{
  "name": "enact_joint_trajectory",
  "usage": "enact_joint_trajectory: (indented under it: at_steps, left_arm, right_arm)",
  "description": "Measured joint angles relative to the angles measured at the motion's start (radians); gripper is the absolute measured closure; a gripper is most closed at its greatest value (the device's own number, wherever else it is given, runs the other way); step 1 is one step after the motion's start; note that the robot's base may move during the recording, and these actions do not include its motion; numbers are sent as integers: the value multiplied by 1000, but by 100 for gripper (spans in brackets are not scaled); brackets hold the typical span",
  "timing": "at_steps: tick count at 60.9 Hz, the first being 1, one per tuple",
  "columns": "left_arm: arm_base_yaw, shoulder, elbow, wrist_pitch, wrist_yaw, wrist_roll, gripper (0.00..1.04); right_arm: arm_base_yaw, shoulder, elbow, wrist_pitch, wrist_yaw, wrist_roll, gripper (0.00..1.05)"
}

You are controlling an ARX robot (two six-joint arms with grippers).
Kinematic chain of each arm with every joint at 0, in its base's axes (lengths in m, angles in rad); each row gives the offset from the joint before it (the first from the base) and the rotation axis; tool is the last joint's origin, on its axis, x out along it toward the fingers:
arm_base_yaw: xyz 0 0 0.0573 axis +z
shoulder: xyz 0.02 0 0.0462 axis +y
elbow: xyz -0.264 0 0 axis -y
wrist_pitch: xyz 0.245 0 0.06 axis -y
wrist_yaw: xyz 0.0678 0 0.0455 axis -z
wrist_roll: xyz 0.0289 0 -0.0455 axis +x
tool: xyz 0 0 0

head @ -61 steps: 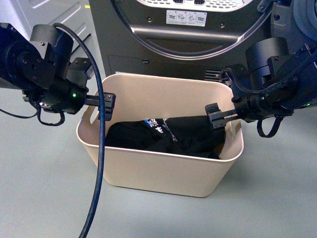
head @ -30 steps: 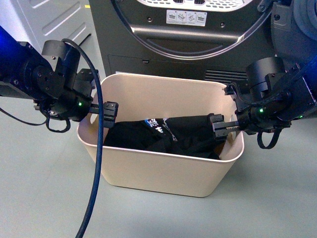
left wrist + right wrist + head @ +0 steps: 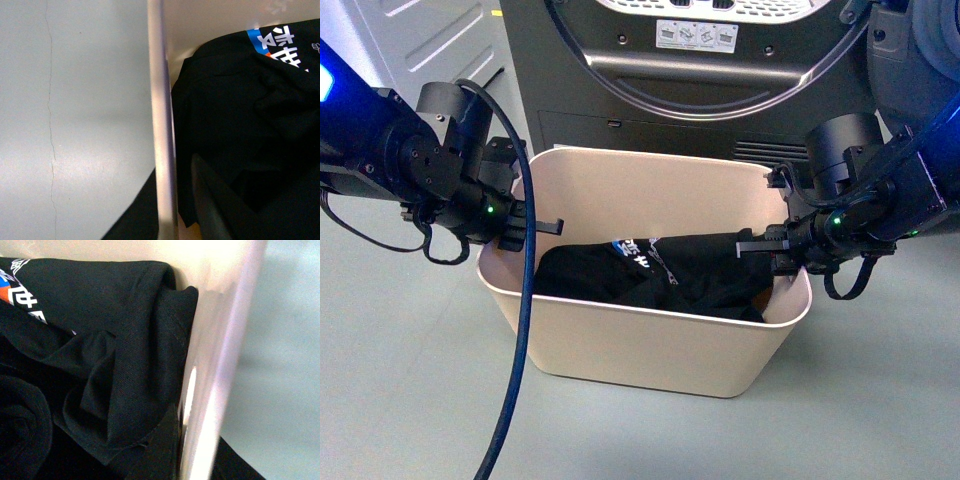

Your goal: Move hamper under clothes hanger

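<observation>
The beige hamper [image 3: 650, 314] stands on the grey floor with black clothes [image 3: 660, 275] inside. My left gripper [image 3: 527, 231] is open and straddles the rim of its left short side. In the left wrist view the rim [image 3: 160, 115] runs between the fingers [image 3: 215, 207], one inside over the clothes [image 3: 240, 115] and one outside. My right gripper [image 3: 775, 250] is shut on the rim of the right short side. In the right wrist view the hamper wall [image 3: 220, 340] is pinched in the gripper [image 3: 197, 455], beside folded black cloth [image 3: 125, 350]. The clothes hanger is out of view.
A dark machine with a round door [image 3: 700, 70] stands right behind the hamper. A blue cable [image 3: 520, 340] hangs from my left arm across the hamper's left front. Grey floor [image 3: 400, 390] lies in front and to both sides.
Both grippers have moved in and down onto the hamper's short sides. The right one has shut on the rim. The left one now straddles its rim. The hamper has stayed put.
</observation>
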Motion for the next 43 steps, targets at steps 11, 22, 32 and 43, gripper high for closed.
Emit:
enact_joint_trajectory:
  at_steps: [11,22,32,43]
  left_arm:
    - [1,-3,-6,5,-8,-16,100]
    - [1,-16,-20,5,-8,-19,100]
    - [1,-36,-40,-2,-7,-22,100]
    - [0,-69,-60,-22,-8,-26,100]
  right_arm:
    - [4,-3,0,-4,4,41,99]
    - [5,-10,-1,-11,4,40,99]
    - [6,-28,-14,-21,3,33,99]
    - [6,-77,-36,-42,3,17,99]
